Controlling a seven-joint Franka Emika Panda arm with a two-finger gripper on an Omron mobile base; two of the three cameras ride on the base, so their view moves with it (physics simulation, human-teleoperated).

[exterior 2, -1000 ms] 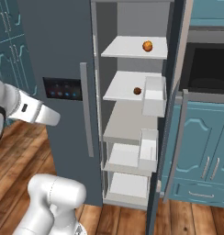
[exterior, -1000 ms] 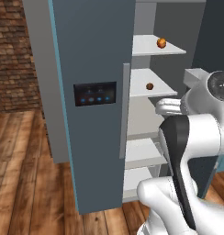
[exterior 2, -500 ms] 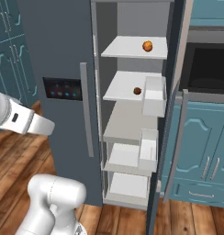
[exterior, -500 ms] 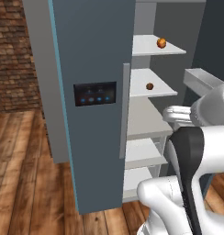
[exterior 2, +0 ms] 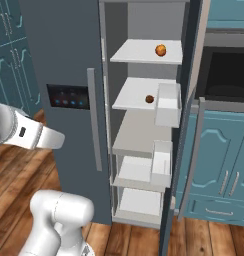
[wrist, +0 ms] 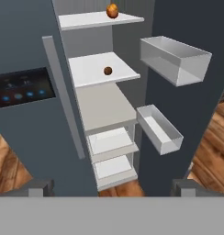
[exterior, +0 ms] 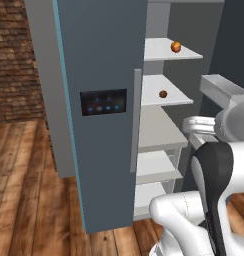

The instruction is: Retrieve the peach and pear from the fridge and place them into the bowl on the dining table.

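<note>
Drawing back and down, facing open fridge (exterior 2: 69,60); gripper (wrist: 112,187) wide, empty. Peach (wrist: 108,70) on second shelf, pear (wrist: 112,10) on top shelf. Advice: approach peach level, left of door bins, close gently.

Fridge (exterior 2: 69,60) stands open; the orange pear (exterior 2: 160,50) lies on its top shelf, the dark red peach (exterior 2: 149,99) on the next shelf down.

Brick wall (exterior: 16,55), wood floor (exterior: 29,200), teal cabinets (exterior 2: 221,150).

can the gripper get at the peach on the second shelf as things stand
Probably yes: the fridge door stands open, the peach lies alone on its shelf, and the open gripper faces the shelves.
</note>
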